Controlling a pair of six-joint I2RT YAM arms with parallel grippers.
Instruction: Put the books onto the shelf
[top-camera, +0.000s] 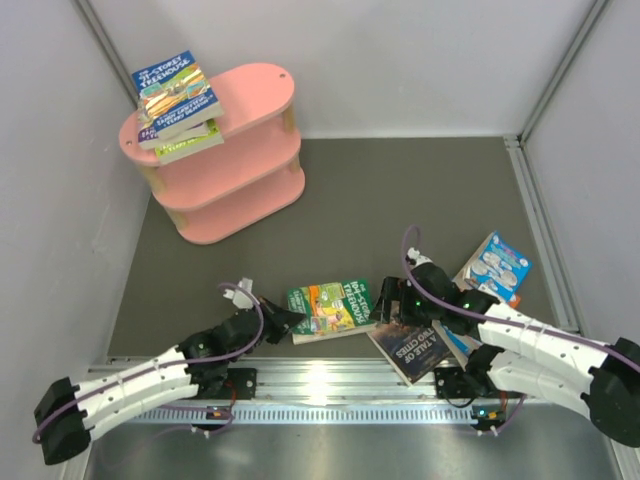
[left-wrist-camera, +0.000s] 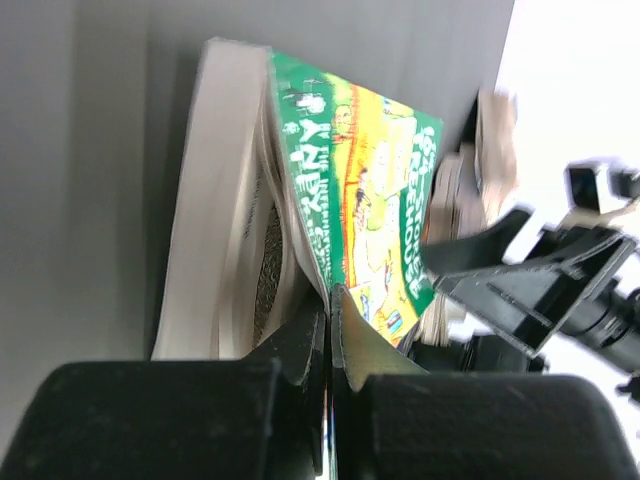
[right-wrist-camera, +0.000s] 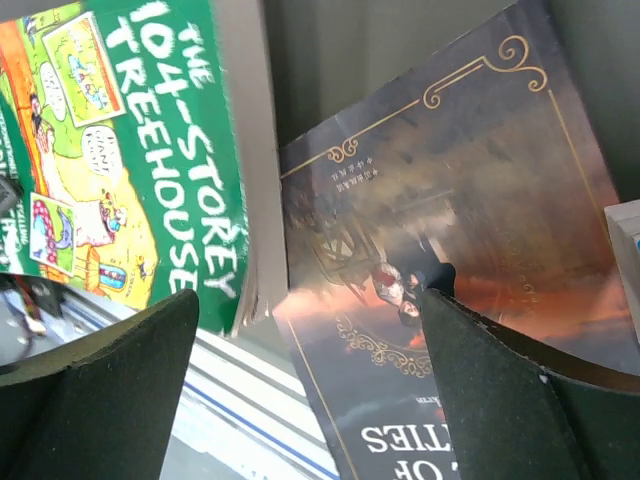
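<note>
Several thin paperbacks (top-camera: 177, 100) lie in one stack on the top board of the pink three-tier shelf w/ rounded boards and pale wooden posts (top-camera: 255, 95), in the upper left of the top view. The uppermost one has a blue cartoon cover.

The other books are low in the frame, on the dark grey table top (top-camera: 400, 190). A green cartoon-cover paperback (top-camera: 330, 308) w/ the title "104-Storey Treehouse" lies flat at the lower centre. The left gripper (top-camera: 285, 322) is at the left edge of this book. In the left wrist view its black fingers (left-wrist-camera: 300, 350) are pressed together on the edge of the front cover, and this cover stands a little away from the page block.

The right gripper (top-camera: 395, 305) hangs just right of the green book, w/ the jaws spread wide. Btw. its fingers the right wrist view shows the page edge of the green book and a dark brownish paperback w/ gold ornament frame (right-wrist-camera: 470, 200). These two lie just beside each other.

A blue-and-white cartoon paperback (top-camera: 497, 262) lies further right, partly behind the right arm. How many more books are under that arm, I cannot tell. Both arm bases sit on a silver metal rail (top-camera: 330, 385) at the bottom edge.
</note>
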